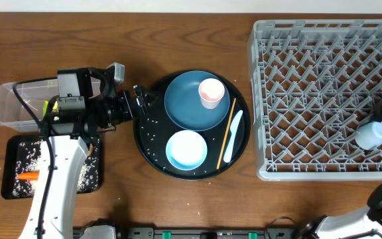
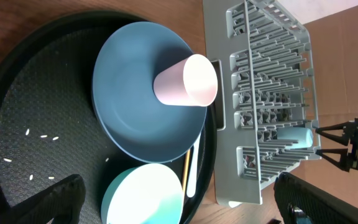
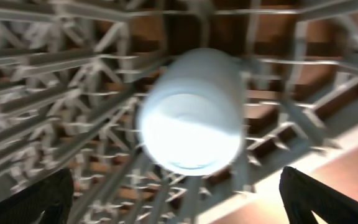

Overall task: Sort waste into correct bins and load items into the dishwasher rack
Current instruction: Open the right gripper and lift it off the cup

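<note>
The right hand (image 2: 319,140) hovers over the right side of the dishwasher rack (image 1: 290,99), its fingers spread wide and holding nothing. The light-blue cup (image 1: 374,134) stands upside down on the rack's lattice near the near right corner. It sits just below the hand and between the lines of the two open fingers without touching them. The right wrist view is blurred, so the fine contact with the pegs cannot be told.

The left hand (image 1: 143,99) is also spread wide and empty, poised above the left edge of the round black tray (image 1: 144,143), which stands on the wooden surface (image 1: 178,206) left of the rack. On that tray the dark-blue plate (image 1: 184,106) lies at the far side, and the pale-pink cup (image 1: 211,91) stands on the plate's right part. The light-blue bowl (image 1: 186,149) sits at the near side, just beside the plate. To the right of plate and bowl lie the thin wooden chopstick (image 1: 226,133) and, beside it, the pale-blue flat utensil (image 1: 233,136). A few loose rice grains (image 2: 42,138) are scattered on the tray's left part.

At the far left is the clear tub (image 1: 12,106), with the yellow-green wrapper (image 1: 48,105) inside, partly hidden by the left arm. Nearer lies the shallow black tray (image 1: 8,189), holding rice and the orange carrot (image 1: 28,176).
</note>
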### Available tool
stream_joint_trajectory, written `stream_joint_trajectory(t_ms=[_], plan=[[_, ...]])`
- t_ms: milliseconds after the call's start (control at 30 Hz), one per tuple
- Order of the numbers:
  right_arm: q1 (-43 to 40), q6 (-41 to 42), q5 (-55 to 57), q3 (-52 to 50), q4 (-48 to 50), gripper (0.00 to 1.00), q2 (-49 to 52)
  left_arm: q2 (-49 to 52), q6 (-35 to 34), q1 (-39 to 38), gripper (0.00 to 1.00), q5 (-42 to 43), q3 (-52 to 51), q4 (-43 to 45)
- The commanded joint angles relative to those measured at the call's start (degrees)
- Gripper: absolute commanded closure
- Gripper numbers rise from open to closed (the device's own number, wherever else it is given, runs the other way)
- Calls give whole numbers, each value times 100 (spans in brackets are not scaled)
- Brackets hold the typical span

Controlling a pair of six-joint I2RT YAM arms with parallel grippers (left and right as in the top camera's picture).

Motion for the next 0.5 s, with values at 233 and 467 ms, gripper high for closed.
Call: stream_joint_trajectory(t_ms=[233, 467], plan=[[79, -7, -1399, -20, -511, 37, -142, -57, 55, 20, 2, -33, 39, 2], [605, -131, -951, -20, -1217, 99, -142, -57, 55, 20, 2, -33, 39, 2]])
